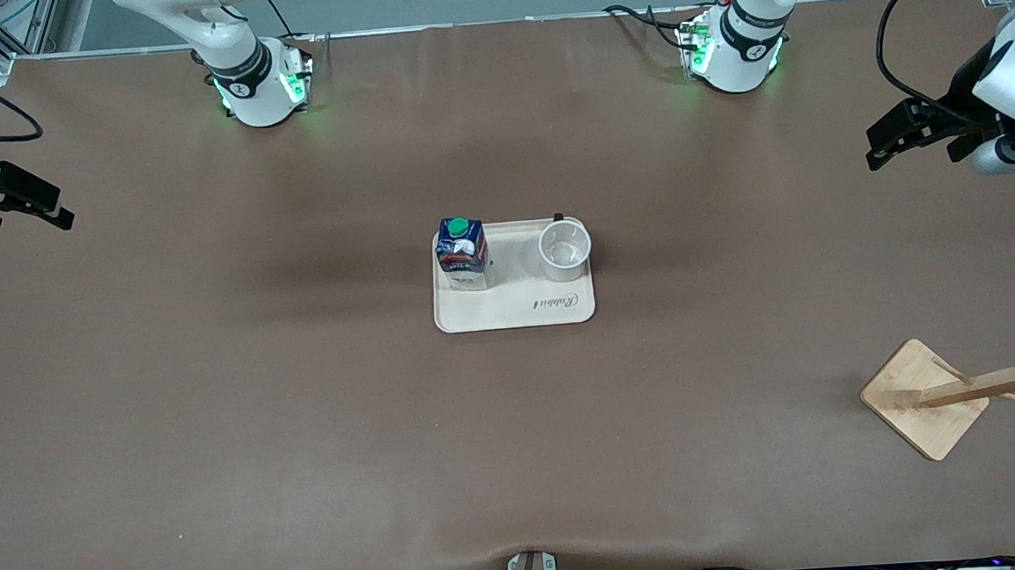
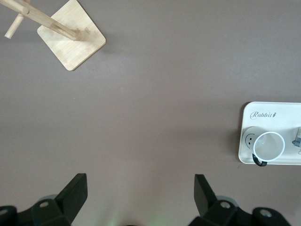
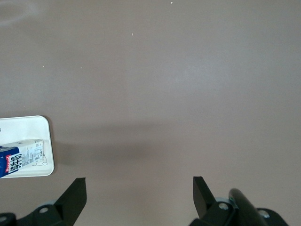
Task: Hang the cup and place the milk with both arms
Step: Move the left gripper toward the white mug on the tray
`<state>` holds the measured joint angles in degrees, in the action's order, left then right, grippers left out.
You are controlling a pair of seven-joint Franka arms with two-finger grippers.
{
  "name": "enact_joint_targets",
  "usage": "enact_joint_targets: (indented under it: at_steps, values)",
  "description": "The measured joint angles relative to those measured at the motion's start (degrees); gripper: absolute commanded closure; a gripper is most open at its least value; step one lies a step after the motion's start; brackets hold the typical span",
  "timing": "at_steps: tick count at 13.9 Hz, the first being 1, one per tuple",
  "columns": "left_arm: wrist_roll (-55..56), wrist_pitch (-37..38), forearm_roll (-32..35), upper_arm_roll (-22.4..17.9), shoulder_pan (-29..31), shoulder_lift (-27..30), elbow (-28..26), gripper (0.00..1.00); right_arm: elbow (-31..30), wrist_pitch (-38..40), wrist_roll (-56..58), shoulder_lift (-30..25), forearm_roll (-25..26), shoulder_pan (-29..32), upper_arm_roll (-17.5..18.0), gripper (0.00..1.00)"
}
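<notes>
The white cup (image 1: 565, 248) stands upright on a cream tray (image 1: 518, 311) at the table's middle, its black handle on the side farther from the front camera. The dark blue milk carton (image 1: 461, 252) with a green cap stands on the same tray, toward the right arm's end. My left gripper (image 1: 876, 150) is open and empty, up over the table's left-arm end. Its wrist view shows its open gripper (image 2: 141, 188), the cup (image 2: 268, 146) and the tray (image 2: 263, 115). My right gripper (image 1: 58, 211) is open and empty over the right-arm end. Its wrist view shows its open gripper (image 3: 139, 190) and the milk (image 3: 21, 157).
A wooden mug rack (image 1: 924, 400) with pegs on a square base stands near the front camera at the left arm's end, and it also shows in the left wrist view (image 2: 71, 40). The brown table surface (image 1: 304, 421) stretches around the tray.
</notes>
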<state>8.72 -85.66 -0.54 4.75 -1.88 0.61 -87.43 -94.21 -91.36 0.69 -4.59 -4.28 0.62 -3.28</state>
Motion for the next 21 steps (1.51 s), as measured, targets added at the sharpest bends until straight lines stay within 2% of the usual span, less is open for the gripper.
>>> enact_joint_targets:
  at_steps: [9,17,21]
  values:
    - [-0.5,0.1,0.0,-0.1,0.3,-1.4,0.0,0.0,0.0,-1.4,0.0,4.4,-0.1,-0.5,0.5,0.0]
    - [-2.0,0.1,0.0,-0.3,0.1,-9.0,0.0,0.0,0.3,0.6,0.1,4.8,-0.1,-3.4,0.9,0.0]
    - [-1.1,-0.2,0.0,0.0,-0.4,-10.6,-0.5,0.0,0.2,1.6,0.3,6.5,-0.1,-7.1,1.0,0.0]
